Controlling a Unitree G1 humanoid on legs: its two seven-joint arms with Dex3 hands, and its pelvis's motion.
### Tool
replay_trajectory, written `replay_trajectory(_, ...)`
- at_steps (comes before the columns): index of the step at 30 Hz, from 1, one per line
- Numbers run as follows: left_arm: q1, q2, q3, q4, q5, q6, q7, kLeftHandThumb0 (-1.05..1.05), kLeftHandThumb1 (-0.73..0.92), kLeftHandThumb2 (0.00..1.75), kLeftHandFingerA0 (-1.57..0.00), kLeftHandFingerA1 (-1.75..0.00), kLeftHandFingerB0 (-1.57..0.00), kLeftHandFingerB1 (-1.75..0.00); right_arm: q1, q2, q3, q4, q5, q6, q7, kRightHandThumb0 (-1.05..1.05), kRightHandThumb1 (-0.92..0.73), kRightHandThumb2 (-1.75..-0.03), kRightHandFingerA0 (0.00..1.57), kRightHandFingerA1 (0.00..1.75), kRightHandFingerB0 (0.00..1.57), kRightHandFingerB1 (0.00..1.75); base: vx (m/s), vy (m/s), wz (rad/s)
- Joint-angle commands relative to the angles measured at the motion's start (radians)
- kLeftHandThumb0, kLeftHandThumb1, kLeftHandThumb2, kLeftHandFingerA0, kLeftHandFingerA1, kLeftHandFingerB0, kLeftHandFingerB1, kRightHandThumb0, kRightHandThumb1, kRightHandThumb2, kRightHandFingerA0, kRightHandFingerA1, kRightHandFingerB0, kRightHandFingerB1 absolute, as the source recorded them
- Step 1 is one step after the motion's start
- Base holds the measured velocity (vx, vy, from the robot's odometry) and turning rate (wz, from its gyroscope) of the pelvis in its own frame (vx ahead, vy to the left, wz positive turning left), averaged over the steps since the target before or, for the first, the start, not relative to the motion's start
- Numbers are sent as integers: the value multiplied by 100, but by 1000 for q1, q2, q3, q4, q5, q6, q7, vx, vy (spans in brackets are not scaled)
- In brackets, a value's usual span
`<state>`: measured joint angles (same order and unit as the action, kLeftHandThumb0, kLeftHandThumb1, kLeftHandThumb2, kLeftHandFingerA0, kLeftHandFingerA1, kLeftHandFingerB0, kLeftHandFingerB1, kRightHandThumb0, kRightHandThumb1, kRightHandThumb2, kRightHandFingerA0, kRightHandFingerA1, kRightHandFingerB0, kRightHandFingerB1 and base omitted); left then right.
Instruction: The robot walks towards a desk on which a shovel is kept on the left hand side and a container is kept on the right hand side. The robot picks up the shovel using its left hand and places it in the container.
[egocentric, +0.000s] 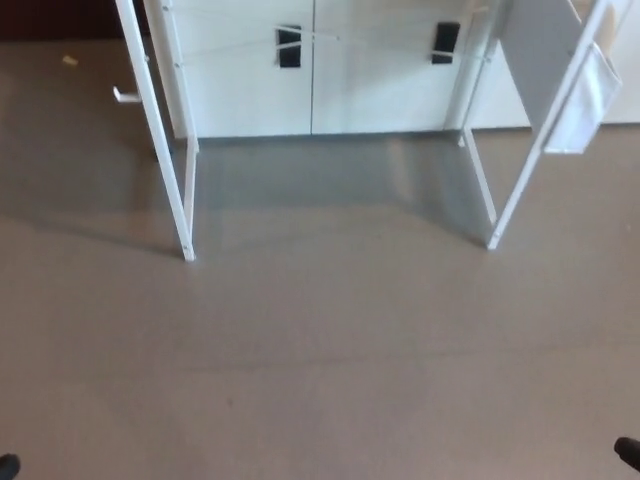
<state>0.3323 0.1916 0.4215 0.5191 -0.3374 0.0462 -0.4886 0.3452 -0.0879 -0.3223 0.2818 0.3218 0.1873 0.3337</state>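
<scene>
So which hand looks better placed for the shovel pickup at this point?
Neither yet. No hand, shovel or container shows; only the white desk legs and floor ahead. The task assigns the left; the robot must first get closer.

**No readable text in view**

No letters, numbers, brands or signs can be read. The white cabinet (310, 90) carries two black handles (289, 47) without any marking. The white sheet (580, 100) hanging on the right desk leg (515, 190) appears blank.
</scene>
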Motion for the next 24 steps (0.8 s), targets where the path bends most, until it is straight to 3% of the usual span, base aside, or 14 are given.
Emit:
replay_trajectory(1,5,3,4,-6,-4,-23,19,-29,62,59,-38,-35,-34,-32,-10,-12,-3,12,-2,-35,-1,-10,-43,-51,65,64,54,56,276,-66,26)
replay_trajectory(9,11,2,5,-10,-8,-24,23,-29,60,58,-39,-35,-36,-32,-4,-10,2,13,-4,-46,1,-9,-45,-51,66,64,55,56,342,-176,32)
replay_trajectory(16,8,10,0,-1,0,-39,17,-30,60,58,-37,-35,-33,-31,-7,-8,10,14,-4,-38,-1,-9,-46,-52,63,63,56,56,258,-138,-13)
replay_trajectory(17,10,11,1,0,-2,-40,11,-37,54,69,-32,-41,-31,-39,-5,-7,12,16,-6,-41,0,-9,-46,-52,63,63,56,56,341,111,-19)
replay_trajectory(21,23,10,-1,-15,-6,-26,12,-37,57,69,-32,-40,-32,-38,-3,-4,15,20,-7,-41,-3,-11,-44,-54,64,65,56,58,466,74,-22)
replay_trajectory(23,26,12,-1,-15,-9,-25,7,-29,62,59,-35,-35,-34,-31,-4,-3,16,21,-7,-40,-6,-11,-43,-54,65,66,56,58,456,33,0)
replay_trajectory(24,27,13,1,-12,-12,-22,4,-37,58,69,-32,-40,-33,-38,-6,-1,15,28,-6,-43,-6,-10,-43,-53,65,66,56,58,202,66,-1)
